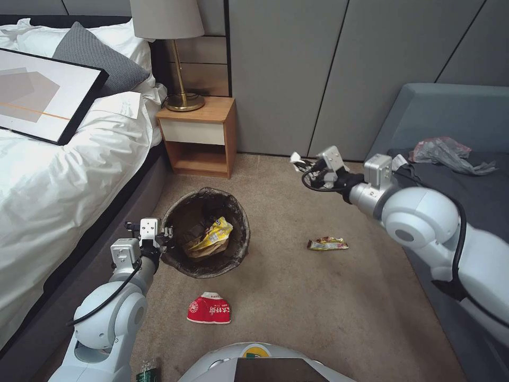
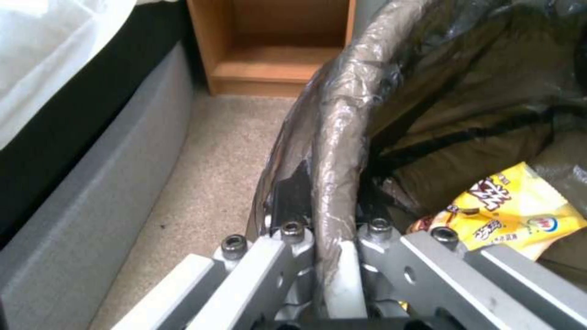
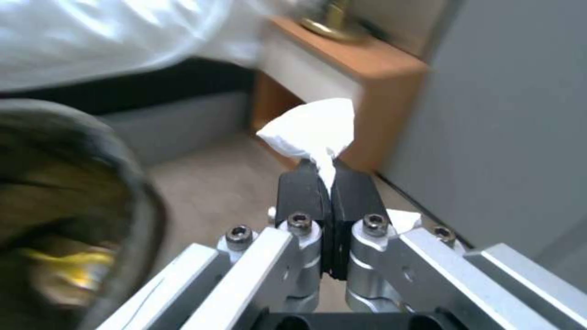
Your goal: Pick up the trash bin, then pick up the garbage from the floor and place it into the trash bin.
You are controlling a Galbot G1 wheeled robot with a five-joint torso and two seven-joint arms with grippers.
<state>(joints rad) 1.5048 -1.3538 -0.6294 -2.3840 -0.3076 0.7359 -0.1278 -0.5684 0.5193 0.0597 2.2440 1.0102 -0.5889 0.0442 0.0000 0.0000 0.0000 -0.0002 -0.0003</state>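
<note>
Your left gripper [image 2: 330,247] pinches the trash bin [image 1: 205,232] rim, its pads largely hidden under the bag liner. Right gripper [image 3: 326,192] is clamped on white tissue [image 3: 312,126], up and well right of the bin. A yellow wrapper [image 1: 212,236] lies inside; the red bowl [image 1: 209,309] sits just before the bin.

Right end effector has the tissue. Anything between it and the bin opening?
Nothing visible. The right end effector pinches the tissue above bare carpet, apart from the trash bin, whose open mouth the left end effector holds by the rim.
</note>
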